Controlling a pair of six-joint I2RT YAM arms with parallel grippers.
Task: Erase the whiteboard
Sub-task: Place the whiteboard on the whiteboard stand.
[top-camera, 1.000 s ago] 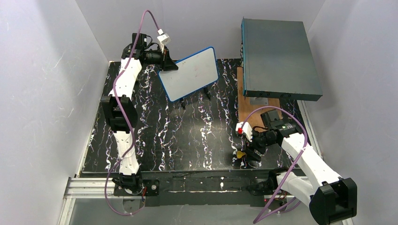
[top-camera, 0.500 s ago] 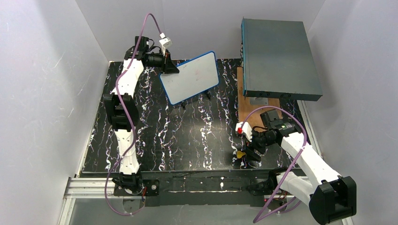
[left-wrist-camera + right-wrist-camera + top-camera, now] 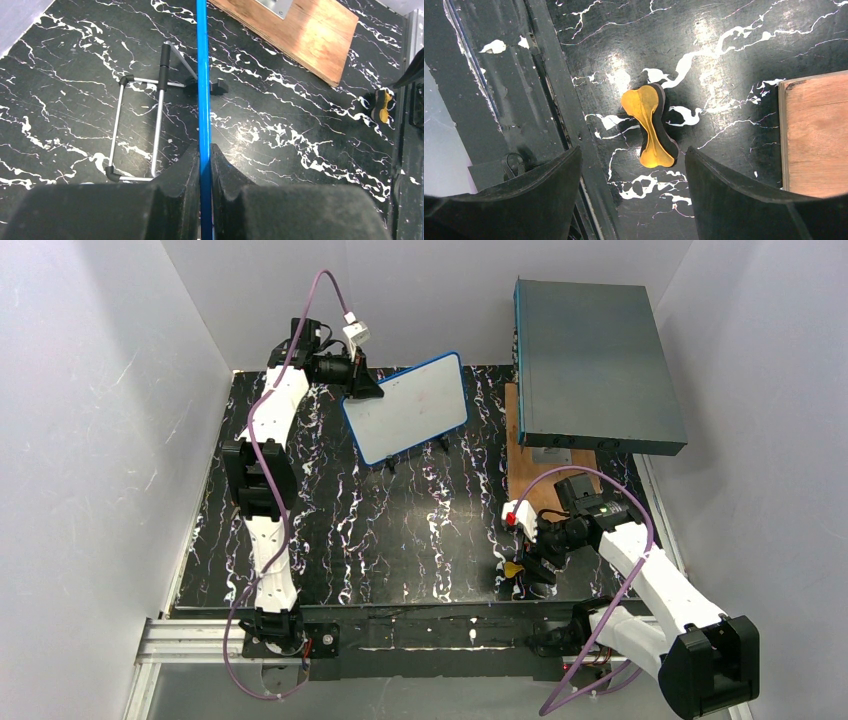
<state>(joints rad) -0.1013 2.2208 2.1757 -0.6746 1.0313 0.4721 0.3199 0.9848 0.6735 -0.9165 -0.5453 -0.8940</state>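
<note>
Item 1, whiteboard (image 3: 405, 408): blue-framed and tilted, it sits at 12 o'clock on the black marbled table (image 3: 400, 530) in my overhead view. Its right edge is near the grey box (image 3: 595, 360) but apart from it. A folding wire stand (image 3: 135, 130) juts out behind it. I cannot tell from here whether its black feet rest on the table or hang just above it.

Item 2, left gripper (image 3: 204, 152): clamped on the whiteboard's frame at the board's 10 o'clock corner. On my left wrist feed the blue edge runs straight up between the two pressed fingers.

Item 3, right gripper (image 3: 633, 159): jaws spread wide and grasping nothing, it hangs low at 4 o'clock on the table, beside the near rail.

Item 4, yellow-and-black eraser (image 3: 649, 127): lies on the table just ahead of the right gripper's spread fingers, touching neither.

Item 5, wooden board (image 3: 305, 30): sits under the grey box at 2 o'clock, with its near edge just beside the eraser's spot.

Item 6, open room: a broad stretch of marbled top lies between the whiteboard and the eraser, which are well apart. The white walls stand close at 9 and 3 o'clock.
</note>
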